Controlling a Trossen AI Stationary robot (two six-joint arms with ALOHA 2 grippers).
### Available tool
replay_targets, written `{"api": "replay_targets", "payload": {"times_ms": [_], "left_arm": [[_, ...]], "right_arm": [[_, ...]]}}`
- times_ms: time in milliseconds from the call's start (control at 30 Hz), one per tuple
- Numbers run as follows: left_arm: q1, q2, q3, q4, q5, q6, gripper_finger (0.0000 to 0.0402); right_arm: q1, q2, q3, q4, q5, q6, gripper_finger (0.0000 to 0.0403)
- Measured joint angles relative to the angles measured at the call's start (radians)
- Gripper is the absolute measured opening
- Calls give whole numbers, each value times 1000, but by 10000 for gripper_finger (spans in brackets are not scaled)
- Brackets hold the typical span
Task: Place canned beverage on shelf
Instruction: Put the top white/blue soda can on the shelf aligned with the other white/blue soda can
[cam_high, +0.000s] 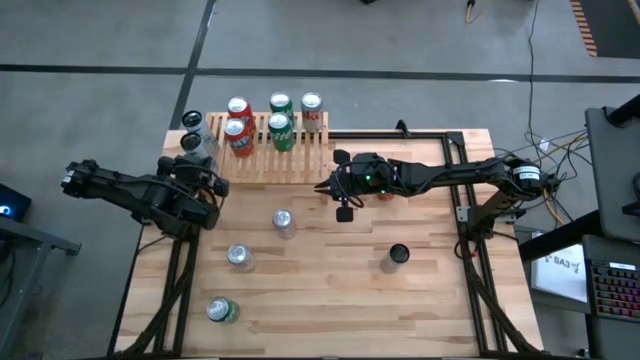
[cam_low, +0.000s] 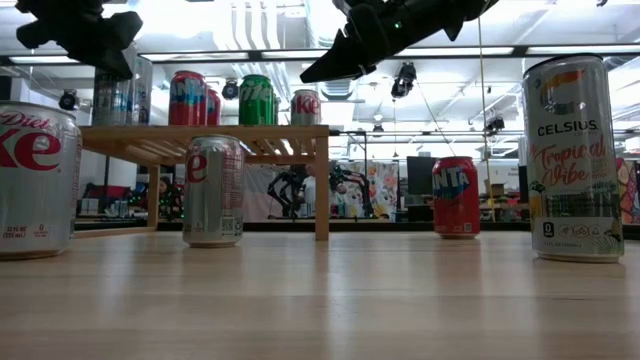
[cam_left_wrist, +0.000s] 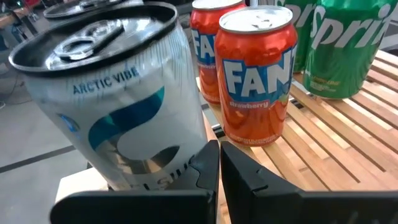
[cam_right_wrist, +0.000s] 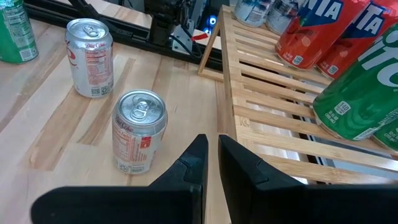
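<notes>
Wooden table (cam_high: 420, 290), shelf (cam_high: 300, 160) between left fingers (cam_high: 212, 185), right fingers (cam_high: 322, 187)

You have a light-wood plank tabletop (cam_high: 330, 300) under everything, set on a grey concrete floor (cam_high: 100, 40) crossed by dark seam lines. Off its right edge you can see a black keyboard (cam_high: 612, 290), a white sheet (cam_high: 562, 270) with print too small to read, and loose cables (cam_high: 530, 70) trailing over the floor. Looking level across the tabletop, you'll see white ceiling pipes (cam_low: 260, 20) and bright strip lights (cam_low: 300, 52) in the room behind.
</notes>
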Motion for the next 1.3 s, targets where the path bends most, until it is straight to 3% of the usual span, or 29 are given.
{"api": "replay_targets", "payload": {"times_ms": [1300], "left_arm": [[8,-29,0,0,64,1,0]], "right_arm": [[0,0,0,0,0,0,27]]}}
